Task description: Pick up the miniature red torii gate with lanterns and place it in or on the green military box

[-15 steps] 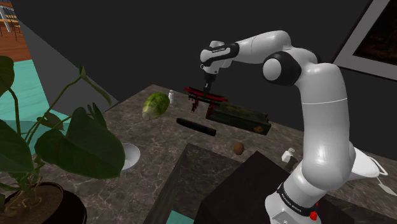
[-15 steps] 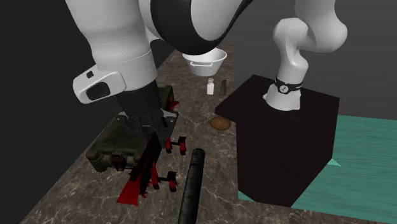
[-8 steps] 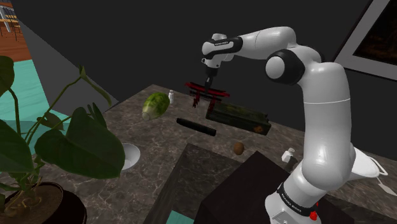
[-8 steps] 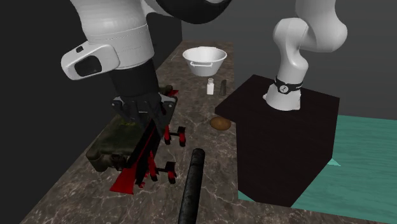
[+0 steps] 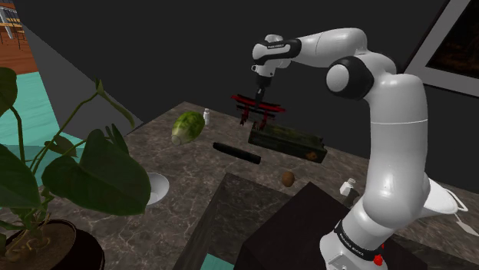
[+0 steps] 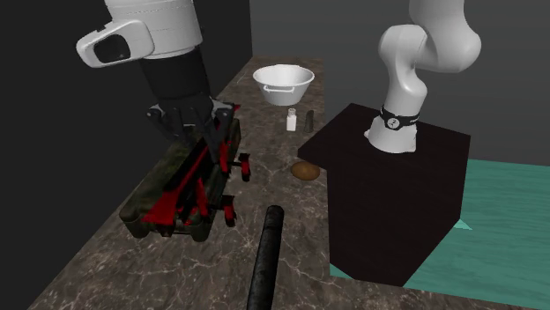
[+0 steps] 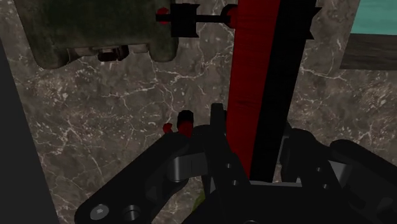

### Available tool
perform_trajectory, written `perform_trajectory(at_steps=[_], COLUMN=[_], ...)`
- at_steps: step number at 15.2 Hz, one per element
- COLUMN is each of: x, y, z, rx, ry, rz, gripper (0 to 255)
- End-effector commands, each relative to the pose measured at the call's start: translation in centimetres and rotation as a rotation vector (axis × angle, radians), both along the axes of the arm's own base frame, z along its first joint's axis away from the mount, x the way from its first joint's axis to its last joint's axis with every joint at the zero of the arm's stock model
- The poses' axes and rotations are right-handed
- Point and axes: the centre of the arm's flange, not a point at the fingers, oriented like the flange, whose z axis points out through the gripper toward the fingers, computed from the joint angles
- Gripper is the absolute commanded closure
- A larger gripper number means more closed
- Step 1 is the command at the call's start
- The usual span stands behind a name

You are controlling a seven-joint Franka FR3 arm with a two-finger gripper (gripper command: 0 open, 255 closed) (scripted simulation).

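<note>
In the shoulder view, right of the green cabbage-like head (image 5: pixel 186 126) and a small white bottle (image 5: pixel 206 116), the red torii gate (image 5: pixel 256 112) hangs clear of the dark veined stone desk (image 5: pixel 190 195). Its top beam is clamped between the fingers of the black pincer (image 5: pixel 260 95) above it. Just right of and below the gate lies the dark green military box (image 5: pixel 288 140), its long axis running down toward that view's right. The wrist view shows bare desk under the beam, so I judge a short shift over the box is needed before lowering.
</note>
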Motion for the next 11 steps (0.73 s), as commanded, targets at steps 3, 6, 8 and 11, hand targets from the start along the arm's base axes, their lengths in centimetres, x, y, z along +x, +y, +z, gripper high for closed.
perform_trajectory(at_steps=[3,6,8,11], x=[-2.0,-3.6,-4.7,-6.4], y=[-4.7,-8.3,-10.6,-14.2], z=[0.6,1.1,1.5,2.0], rx=[0.0,0.0,0.0,0.0], ry=[-0.001,-0.001,-0.001,-0.001], rz=[0.001,0.001,0.001,0.001], gripper=[255,255,255,255])
